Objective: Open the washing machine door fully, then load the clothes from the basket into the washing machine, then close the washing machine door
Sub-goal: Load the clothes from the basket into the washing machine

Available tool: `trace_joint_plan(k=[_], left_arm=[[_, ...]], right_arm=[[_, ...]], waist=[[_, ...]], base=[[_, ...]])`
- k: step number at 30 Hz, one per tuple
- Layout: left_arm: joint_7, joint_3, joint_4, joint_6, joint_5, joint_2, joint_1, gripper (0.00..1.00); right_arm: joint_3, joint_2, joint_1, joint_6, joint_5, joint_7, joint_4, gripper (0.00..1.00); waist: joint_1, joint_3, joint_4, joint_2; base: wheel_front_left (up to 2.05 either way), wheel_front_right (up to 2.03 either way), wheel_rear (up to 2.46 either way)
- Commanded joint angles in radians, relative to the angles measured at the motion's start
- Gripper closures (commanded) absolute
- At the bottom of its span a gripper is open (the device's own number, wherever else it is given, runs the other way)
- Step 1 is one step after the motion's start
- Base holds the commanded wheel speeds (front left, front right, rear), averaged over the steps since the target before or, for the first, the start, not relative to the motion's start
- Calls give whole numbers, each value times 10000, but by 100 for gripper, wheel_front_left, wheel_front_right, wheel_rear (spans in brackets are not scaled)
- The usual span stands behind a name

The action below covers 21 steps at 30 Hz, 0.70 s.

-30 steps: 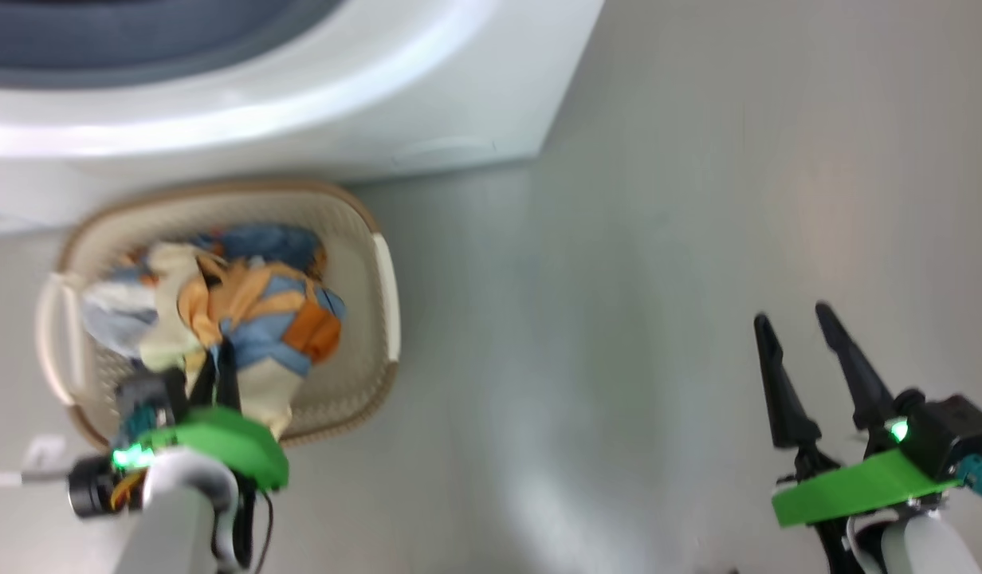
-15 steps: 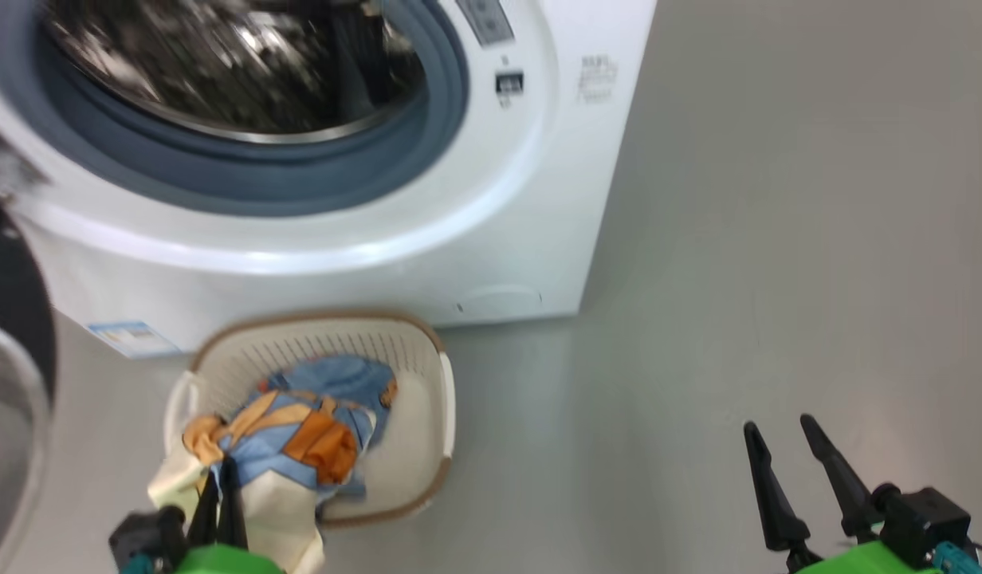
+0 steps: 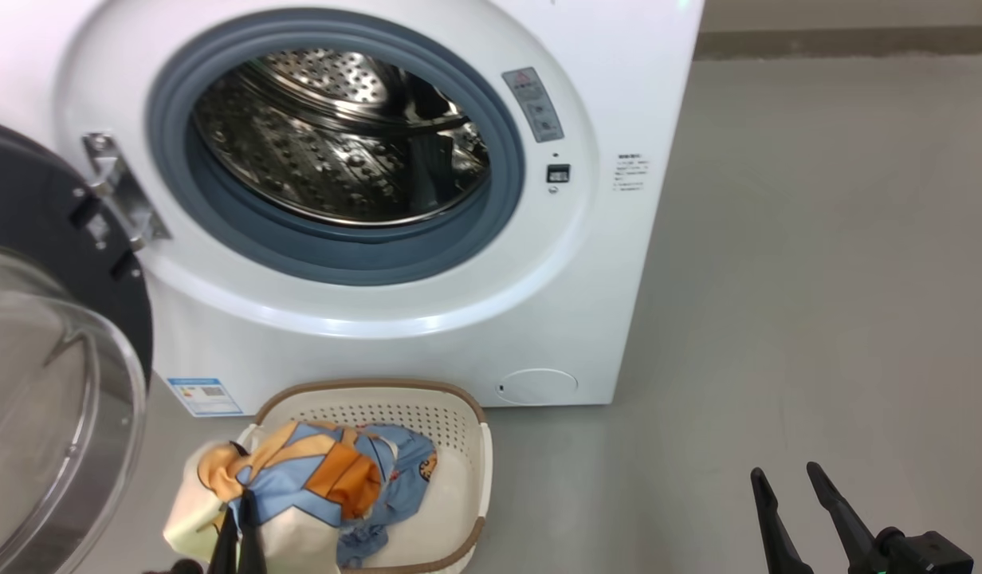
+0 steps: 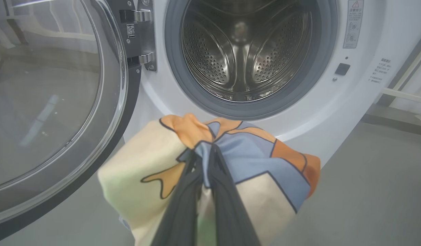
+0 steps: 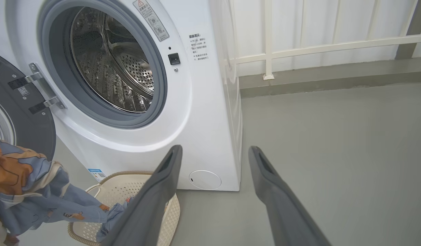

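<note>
Your left wrist view shows the cream garment with blue-and-orange cartoon print (image 4: 142, 177) clamped in the closed left claw (image 4: 205, 150), before the white front-loading washing machine (image 4: 333, 112) and its open black-rimmed glass door (image 4: 60, 102). The right wrist view adds the second, light blue garment (image 5: 60, 208) trailing into the single cream perforated basket (image 5: 128, 186), with the right claw (image 5: 214, 152) spread open, empty.

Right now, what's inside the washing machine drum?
Bare perforated steel and ribs in the drum; nothing else seen inside. The grey seal hides its lowest front part. The cream garment hangs outside, pinched by the left gripper.
</note>
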<state>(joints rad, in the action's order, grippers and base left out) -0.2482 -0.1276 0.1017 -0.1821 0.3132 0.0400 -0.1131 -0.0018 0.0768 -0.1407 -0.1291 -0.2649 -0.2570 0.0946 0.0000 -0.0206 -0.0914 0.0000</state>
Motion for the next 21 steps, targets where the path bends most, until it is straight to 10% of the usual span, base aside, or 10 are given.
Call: trace_joint_plan(k=[1,21], left_arm=[[-135,200,-442,-137,-113,104,27,100],[-135,310,-915,-120,-454,103,-292,100]], right_arm=[[236,102,89,-16,119,-48,-296,0],[261,57,16,-16,675,-48,-295,0]], waist=[[0,230,-258,0],[0,257,-16,0]], base=[[0,0,0],[0,0,0]])
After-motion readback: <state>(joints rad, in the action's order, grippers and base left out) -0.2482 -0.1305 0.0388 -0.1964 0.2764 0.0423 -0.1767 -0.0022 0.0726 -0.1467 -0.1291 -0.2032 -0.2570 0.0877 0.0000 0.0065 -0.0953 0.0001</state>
